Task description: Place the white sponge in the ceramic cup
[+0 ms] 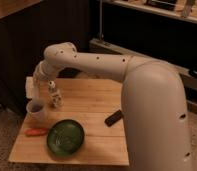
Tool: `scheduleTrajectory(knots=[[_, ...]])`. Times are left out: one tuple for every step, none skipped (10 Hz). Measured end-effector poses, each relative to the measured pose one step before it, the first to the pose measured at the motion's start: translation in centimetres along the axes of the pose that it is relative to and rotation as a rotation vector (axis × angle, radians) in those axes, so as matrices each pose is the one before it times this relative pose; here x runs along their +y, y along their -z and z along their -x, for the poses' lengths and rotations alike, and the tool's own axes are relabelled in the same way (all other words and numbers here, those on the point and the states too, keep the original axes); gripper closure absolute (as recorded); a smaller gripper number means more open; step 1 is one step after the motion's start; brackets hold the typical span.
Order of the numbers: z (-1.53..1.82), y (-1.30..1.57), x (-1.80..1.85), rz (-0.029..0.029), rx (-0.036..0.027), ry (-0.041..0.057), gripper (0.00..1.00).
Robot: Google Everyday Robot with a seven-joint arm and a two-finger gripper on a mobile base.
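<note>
Wood is what the camera view shows under me: a small table of pale planks. My arm reaches from my white body on the right toward the table's far left corner, bends, and drops toward the boards. My gripper hangs at its end, high over the left of the table, above and behind the ceramic cup. It is mostly shut, but I cannot tell whether it pinches anything.

The white sponge shows as a pale block at the table's far left edge, just beside my gripper; I cannot tell if the two touch. The ceramic cup stands upright in front of the sponge, apart from it.

Just right of my gripper stands a small pale upright thing with dark marks, too blurred to name. Nearer the front edge sits a dark green bowl, with an orange-red piece lying just left of it, in front of the cup. A black oblong lies right of the bowl, near my body.
</note>
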Motion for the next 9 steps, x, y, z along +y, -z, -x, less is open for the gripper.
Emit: scheduleTrajectory(knots=[[0.027, -0.221, 0.088, -0.00419, 0.00252, 0.00144, 0.81], [0.03, -0.201, 0.084, -0.00689, 0.00401, 0.0044, 0.81], [0.21, -0.338, 0.223, -0.00814, 0.0018, 0.0077, 0.81], [0.132, -0.216, 0.059, -0.00608, 0.001, 0.00205, 0.81], [0.225, -0.327, 0.267, -0.00606, -0.00105, -0.00443, 0.81], [0.113, -0.231, 0.107, -0.00748, -0.00067, -0.00534, 0.81], [0.121, -0.214, 0.114, -0.00418, -0.00045, -0.0042, 0.81], [0.083, -0.147, 0.026, -0.00416, -0.0007, -0.00184, 0.81], [0.082, -0.177, 0.109, -0.00881, -0.00224, -0.00002, 0.81]])
